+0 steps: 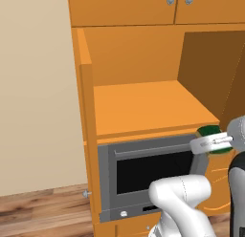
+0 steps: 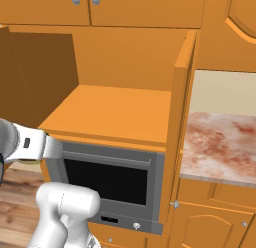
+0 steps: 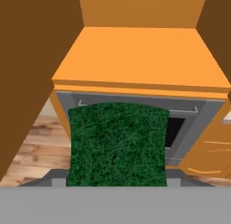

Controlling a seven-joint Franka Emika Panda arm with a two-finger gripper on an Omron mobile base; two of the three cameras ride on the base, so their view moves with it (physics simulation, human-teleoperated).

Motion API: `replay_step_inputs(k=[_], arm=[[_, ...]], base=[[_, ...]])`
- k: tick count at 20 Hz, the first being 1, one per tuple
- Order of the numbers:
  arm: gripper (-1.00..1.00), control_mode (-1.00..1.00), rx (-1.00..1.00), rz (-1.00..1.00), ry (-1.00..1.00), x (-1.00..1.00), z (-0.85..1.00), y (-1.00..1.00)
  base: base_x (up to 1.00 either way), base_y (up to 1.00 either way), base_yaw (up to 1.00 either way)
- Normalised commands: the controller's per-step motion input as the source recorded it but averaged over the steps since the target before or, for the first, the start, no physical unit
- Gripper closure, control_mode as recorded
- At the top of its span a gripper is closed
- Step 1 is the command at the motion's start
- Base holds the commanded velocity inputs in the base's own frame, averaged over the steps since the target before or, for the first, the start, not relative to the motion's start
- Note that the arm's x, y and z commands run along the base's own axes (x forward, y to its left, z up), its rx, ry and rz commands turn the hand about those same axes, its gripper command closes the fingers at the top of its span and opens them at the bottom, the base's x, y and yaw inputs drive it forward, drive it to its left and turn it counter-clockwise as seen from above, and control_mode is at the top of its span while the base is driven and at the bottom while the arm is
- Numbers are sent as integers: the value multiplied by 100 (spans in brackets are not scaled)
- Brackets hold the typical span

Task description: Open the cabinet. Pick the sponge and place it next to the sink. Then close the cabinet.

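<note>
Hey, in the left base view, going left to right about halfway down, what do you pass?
Beige wall → open left door of the cabinet, seen edge-on → grey oven → green sponge → gripper holding the sponge.

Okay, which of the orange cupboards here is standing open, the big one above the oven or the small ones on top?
The big cabinet above the grey oven: its tall doors are swung wide, baring its shelf. The short doors above it are shut flat, knobs side by side.

open cabinet (image 1: 143,107) shelf bare, doors flanking
</note>
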Motion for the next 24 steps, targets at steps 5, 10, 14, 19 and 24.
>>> replay_step_inputs(k=[5, 10, 14, 19, 24], arm=[[100, -100, 0, 0, 0, -5, 0, 0], [100, -100, 0, 0, 0, -90, 0, -4], [100, -100, 0, 0, -3, -88, 0, -1], [100, -100, 0, -1, -1, 28, 0, 0], [100, -100, 0, -2, 0, 99, 0, 0]], base=[[0, 0, 0], [0, 0, 0], [0, 0, 0], [0, 0, 0], [0, 0, 0]])
